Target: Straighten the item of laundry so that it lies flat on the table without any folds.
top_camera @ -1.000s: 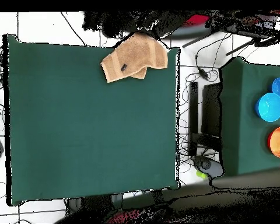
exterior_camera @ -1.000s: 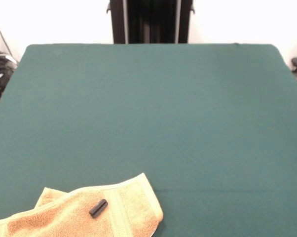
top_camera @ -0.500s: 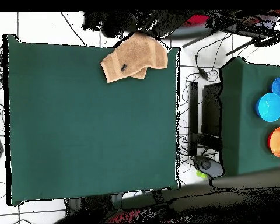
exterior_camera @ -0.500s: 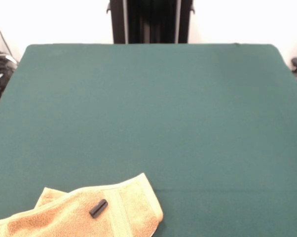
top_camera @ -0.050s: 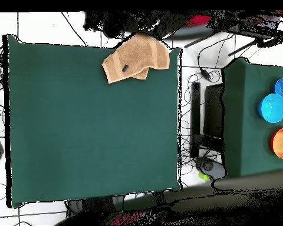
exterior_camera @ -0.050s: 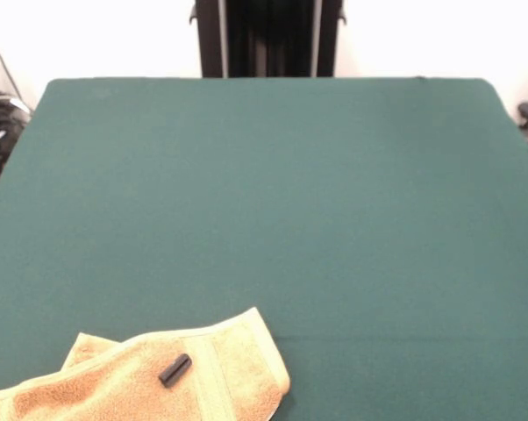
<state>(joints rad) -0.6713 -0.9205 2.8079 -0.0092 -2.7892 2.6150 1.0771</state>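
Golden terry towel [exterior_camera @ -0.050s: 150, 381], one, folded at table [exterior_camera @ -0.050s: 273, 202] corner; one black cylinder [exterior_camera @ -0.050s: 174, 369] atop; fingers unseen.

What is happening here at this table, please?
Nothing is handling anything right now. The towel lies crumpled, with folds, at one edge of the table, partly over the edge, with a small black cylinder on top. No arm or claw shows in either view, so the straightening is not yet done.
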